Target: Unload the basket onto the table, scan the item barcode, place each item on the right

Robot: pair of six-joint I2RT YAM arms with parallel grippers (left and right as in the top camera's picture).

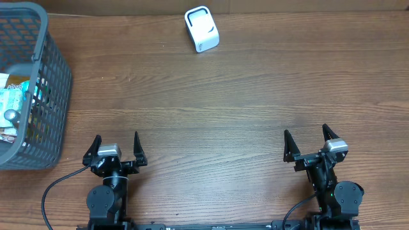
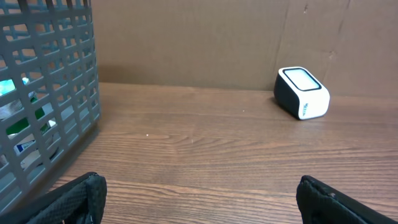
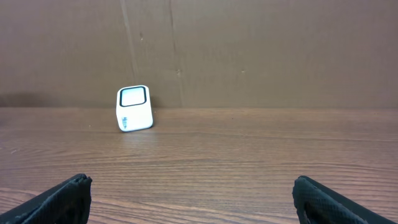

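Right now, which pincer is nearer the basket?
Left. The left pincer sits just beside the basket, by its near corner; the right pincer is across the table, well apart from it.

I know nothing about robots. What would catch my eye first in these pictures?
Probably the small white scanner box, standing alone near the far edge of the table, bright against the dark wood. Next comes the grey plastic basket at the left edge, with packaged goods inside. Along the near edge, the left gripper and right gripper both sit open and empty.
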